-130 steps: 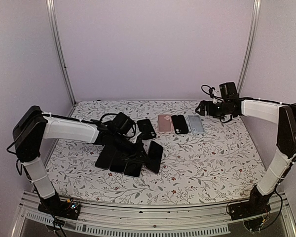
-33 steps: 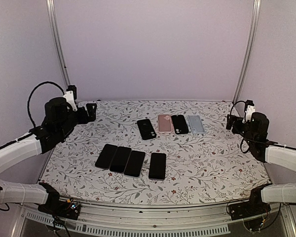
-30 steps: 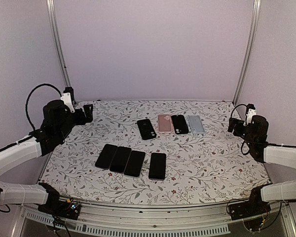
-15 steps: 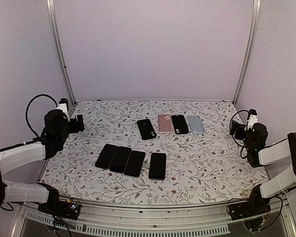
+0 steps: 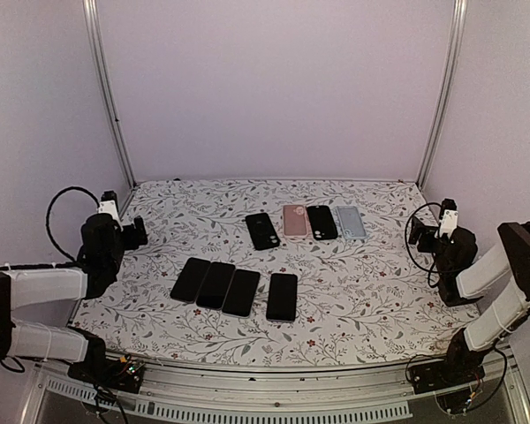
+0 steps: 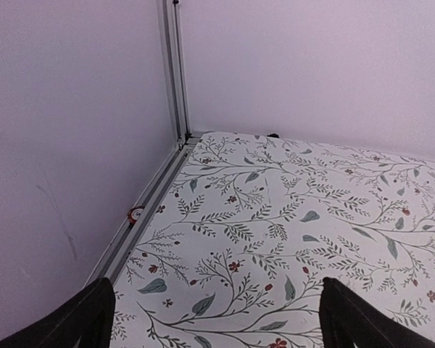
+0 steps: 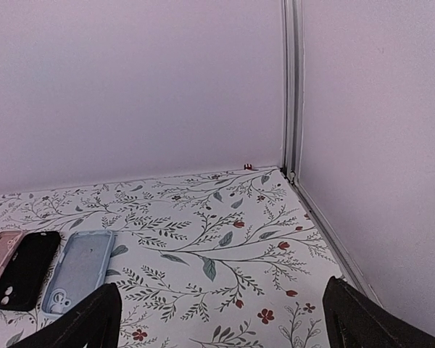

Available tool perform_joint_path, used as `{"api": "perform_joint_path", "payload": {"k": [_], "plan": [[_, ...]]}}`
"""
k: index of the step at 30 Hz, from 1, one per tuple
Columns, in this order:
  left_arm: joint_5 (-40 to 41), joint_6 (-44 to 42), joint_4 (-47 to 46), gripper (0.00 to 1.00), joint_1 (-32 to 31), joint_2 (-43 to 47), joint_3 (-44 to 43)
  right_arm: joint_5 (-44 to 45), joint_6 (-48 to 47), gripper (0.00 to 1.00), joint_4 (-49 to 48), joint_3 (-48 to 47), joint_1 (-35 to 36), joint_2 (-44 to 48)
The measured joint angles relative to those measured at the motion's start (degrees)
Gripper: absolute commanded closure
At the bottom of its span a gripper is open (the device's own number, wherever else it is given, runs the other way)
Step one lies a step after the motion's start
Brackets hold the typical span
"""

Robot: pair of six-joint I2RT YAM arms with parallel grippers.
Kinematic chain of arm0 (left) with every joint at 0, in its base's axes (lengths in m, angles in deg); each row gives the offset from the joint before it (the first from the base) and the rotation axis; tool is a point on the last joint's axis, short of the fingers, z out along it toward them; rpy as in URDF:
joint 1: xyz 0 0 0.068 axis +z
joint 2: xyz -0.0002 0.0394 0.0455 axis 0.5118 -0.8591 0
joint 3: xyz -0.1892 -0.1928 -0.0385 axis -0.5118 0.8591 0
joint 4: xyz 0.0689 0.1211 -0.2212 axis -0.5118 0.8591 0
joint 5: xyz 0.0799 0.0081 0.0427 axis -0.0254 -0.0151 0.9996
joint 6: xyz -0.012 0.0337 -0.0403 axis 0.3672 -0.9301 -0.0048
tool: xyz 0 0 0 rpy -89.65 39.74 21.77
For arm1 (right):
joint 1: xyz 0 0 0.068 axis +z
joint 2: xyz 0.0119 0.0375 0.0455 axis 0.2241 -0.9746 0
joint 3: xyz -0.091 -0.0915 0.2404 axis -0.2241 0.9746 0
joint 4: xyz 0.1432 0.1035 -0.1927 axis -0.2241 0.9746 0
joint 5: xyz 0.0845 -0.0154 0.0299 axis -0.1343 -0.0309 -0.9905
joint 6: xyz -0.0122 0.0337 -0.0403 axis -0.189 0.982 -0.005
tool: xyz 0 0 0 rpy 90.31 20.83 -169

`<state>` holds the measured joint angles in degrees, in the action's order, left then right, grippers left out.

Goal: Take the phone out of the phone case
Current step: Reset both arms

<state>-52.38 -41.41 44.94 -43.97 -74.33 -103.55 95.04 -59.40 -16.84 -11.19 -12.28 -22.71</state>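
Several dark phones (image 5: 241,292) lie face up in a row near the middle of the table. Behind them is a row of phone cases: black (image 5: 262,230), pink (image 5: 295,220), black (image 5: 321,222) and light blue (image 5: 351,221). I cannot tell whether any case holds a phone. My left gripper (image 5: 134,232) is open at the far left edge, well away from them. My right gripper (image 5: 420,231) is open at the far right edge. In the left wrist view, the left gripper (image 6: 217,326) frames only bare cloth. The right gripper (image 7: 221,326) is empty too, with the light blue case (image 7: 80,270) to its left.
The table is covered by a floral cloth (image 5: 362,283). Aluminium posts (image 5: 106,97) stand at the back corners, and plain walls close in the back and both sides. A rail (image 6: 141,214) runs along the left edge of the cloth.
Both arms have drawn back toward the table's side edges, grippers open. Earlier the left gripper was over the phones and the right by the cases. The rightmost phone in the front row now lies straighter; the other phones and the cases have not shifted.
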Motion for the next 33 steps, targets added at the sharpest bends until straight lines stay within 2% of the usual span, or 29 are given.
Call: {"api": "perform_joint_path", "payload": {"k": [6,11,19,24,30,33], "plan": [[1.66,-1.68,-9.29,0.01,0.24,-2.60,3.13,0.00,-0.04,0.01,-0.50,-0.02,0.00,0.00],[2.36,-3.98,-19.67,0.01,0.35,-9.62,6.10,0.00,-0.07,0.01,-0.66,-0.02,0.00,0.00],[1.33,-9.84,-31.23,0.01,0.57,-15.78,6.14,0.00,-0.20,0.01,-0.83,-0.02,0.00,0.00],[1.62,-12.46,-45.53,0.01,1.40,-21.11,9.57,0.00,-0.20,0.01,-0.83,-0.02,0.00,0.00],[-6.03,-13.18,-52.09,0.01,4.57,-23.12,12.63,0.00,-0.20,0.01,-0.83,-0.02,0.00,0.00],[-9.84,-13.14,-51.54,0.01,5.90,-24.46,12.41,0.00,-0.20,0.01,-0.83,-0.02,0.00,0.00]]}}
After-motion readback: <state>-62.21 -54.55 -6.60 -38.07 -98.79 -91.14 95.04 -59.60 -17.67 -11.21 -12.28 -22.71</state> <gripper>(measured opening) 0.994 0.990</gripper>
